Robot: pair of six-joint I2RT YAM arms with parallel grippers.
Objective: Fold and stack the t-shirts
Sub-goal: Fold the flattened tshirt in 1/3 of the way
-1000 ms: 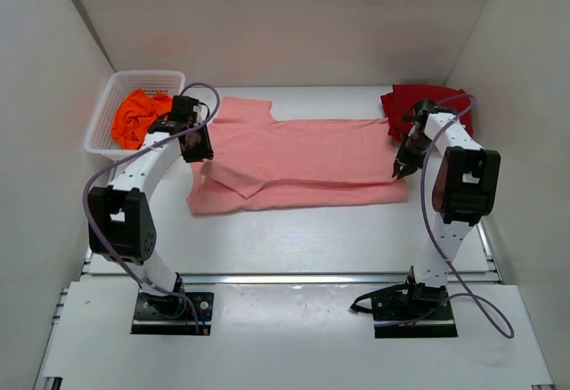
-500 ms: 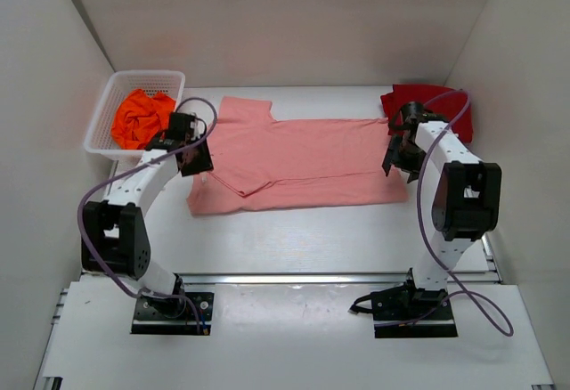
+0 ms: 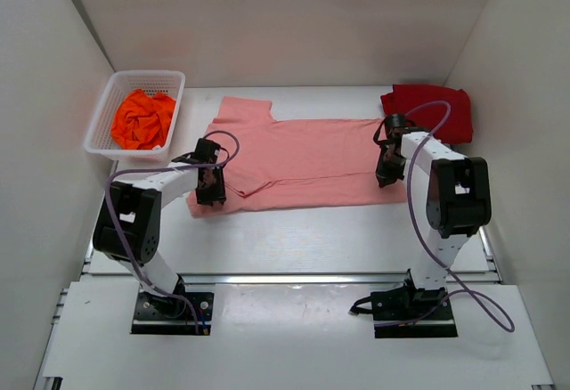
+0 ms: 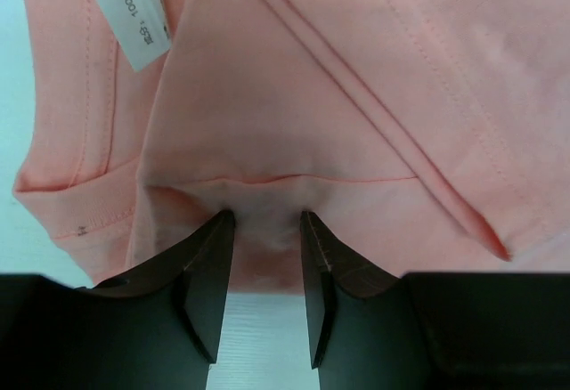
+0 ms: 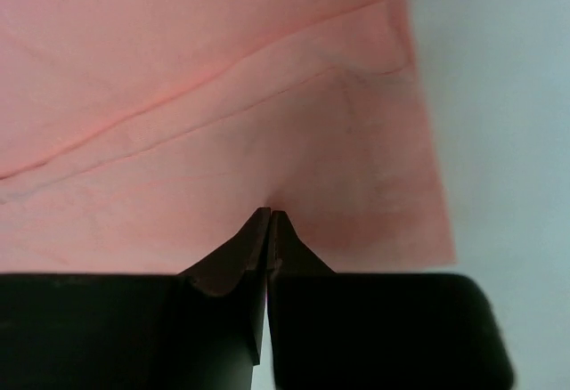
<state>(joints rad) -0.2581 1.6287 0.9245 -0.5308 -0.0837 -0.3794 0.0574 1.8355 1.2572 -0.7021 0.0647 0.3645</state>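
From above, the salmon-pink shirt (image 3: 312,158) lies flat in the middle of the tabletop (image 3: 294,239). The dark red shirt (image 3: 432,109) sits at 2 o'clock, and the orange shirt (image 3: 142,116) is in the basket (image 3: 148,75) at 10 o'clock.

Left wrist: the left fingers (image 4: 209,265) stand half apart, astride a pucker of the pink hem. A label (image 4: 125,16) shows at 11 o'clock.

Right wrist: the right fingers (image 5: 240,247) are closed tight on the pink hem near its corner. I cannot tell whether any cloth is pinched.

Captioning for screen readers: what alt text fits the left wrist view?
A salmon-pink t-shirt fills the frame, its near edge puckered between the parted black fingers of the left end effector. A white care label sits upper left.
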